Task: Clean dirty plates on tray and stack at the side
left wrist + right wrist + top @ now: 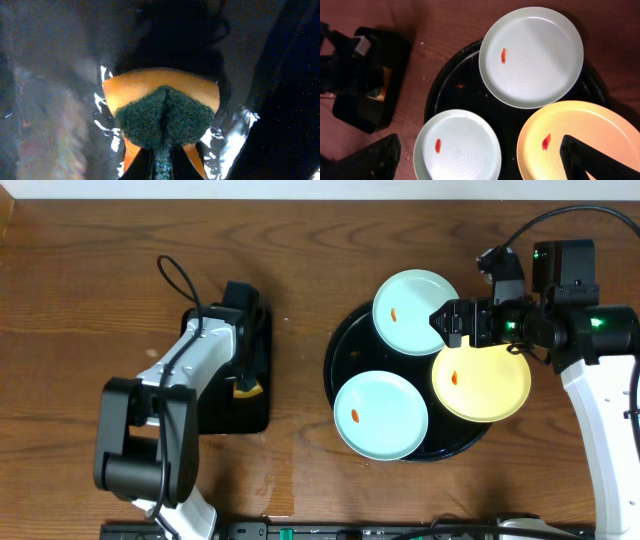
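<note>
Small tray (225, 415) sits left of centre on the table (80, 240). The left gripper (162, 167) is down inside it and pinched on the sponge (162, 112). The sponge's green scour face is creased down the middle by the squeeze, with orange foam bulging behind, and wet glints show on the tray floor around it. It is probably held scour side out so it can wipe smears once carried over. A cable loop (175, 275) stands off the left arm (190, 360), clear of everything. Bare wood lies between the two trays, a likely spot for the stack, but no plate is there yet. The round tray (345, 345) is right of centre and holds all three plates. The lower blue plate (381, 415) is at the front left, the upper blue plate (415, 312) is at the back and pokes over the rim, and the yellow plate (481, 383) overhangs the right rim. Each has an orange smear, so nothing looks cleaned and the task seems to be at its start. The plates are crowded, and I cannot tell whether the yellow and upper blue edges touch. The right gripper (446, 327) hovers over the gap between those two plates with its fingers spread wide and nothing in them. It is probably set to steady or grab a plate rim. The right arm (600, 410) covers the table right of the tray, which makes stacking on that side awkward. That gripper hangs clear of the sponge's way to the yellow plate, while the lower blue plate is nearest the sponge and open.
</note>
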You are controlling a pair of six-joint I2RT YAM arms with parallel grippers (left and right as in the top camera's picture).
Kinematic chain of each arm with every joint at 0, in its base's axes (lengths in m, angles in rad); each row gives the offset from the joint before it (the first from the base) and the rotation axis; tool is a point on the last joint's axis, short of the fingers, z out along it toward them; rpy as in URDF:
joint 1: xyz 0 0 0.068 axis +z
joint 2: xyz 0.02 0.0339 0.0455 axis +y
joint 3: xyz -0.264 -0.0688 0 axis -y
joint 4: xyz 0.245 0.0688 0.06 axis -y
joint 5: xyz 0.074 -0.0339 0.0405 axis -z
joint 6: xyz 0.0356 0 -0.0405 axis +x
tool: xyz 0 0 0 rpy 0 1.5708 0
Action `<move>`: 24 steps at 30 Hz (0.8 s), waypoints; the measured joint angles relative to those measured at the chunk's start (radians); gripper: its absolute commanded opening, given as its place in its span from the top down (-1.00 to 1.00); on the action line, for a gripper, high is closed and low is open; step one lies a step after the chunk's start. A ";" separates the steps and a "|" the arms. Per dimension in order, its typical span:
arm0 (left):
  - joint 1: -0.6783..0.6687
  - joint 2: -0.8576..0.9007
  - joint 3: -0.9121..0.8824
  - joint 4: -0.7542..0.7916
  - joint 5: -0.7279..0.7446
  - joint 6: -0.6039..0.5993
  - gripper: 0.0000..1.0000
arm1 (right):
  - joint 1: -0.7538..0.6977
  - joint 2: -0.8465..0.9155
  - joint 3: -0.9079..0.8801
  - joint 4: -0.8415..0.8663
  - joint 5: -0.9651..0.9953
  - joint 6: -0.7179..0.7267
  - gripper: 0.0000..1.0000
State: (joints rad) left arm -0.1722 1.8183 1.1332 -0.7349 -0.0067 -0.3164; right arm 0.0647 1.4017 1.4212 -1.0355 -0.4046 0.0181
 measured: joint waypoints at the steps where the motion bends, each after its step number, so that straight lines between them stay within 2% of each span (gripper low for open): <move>1: 0.000 -0.013 0.008 -0.013 0.000 0.000 0.85 | 0.000 0.000 0.000 0.000 0.000 0.000 -0.99; 10: 0.000 -0.156 0.088 -0.059 0.000 0.003 0.85 | 0.000 0.000 0.000 -0.017 0.119 0.003 -0.98; 17: 0.000 -0.142 0.064 -0.070 -0.026 0.003 0.86 | 0.000 0.013 -0.020 -0.036 0.238 0.049 -0.89; 20: 0.001 -0.129 0.041 -0.066 -0.049 0.003 0.85 | 0.000 0.053 -0.051 -0.033 0.254 0.057 -0.77; 24: 0.009 -0.092 -0.002 -0.017 -0.056 0.002 0.85 | 0.000 0.114 -0.082 -0.025 0.239 0.060 -0.81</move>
State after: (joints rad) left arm -0.1635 1.7264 1.1309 -0.7521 -0.0631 -0.3141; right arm 0.0647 1.5154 1.3396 -1.0603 -0.1654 0.0784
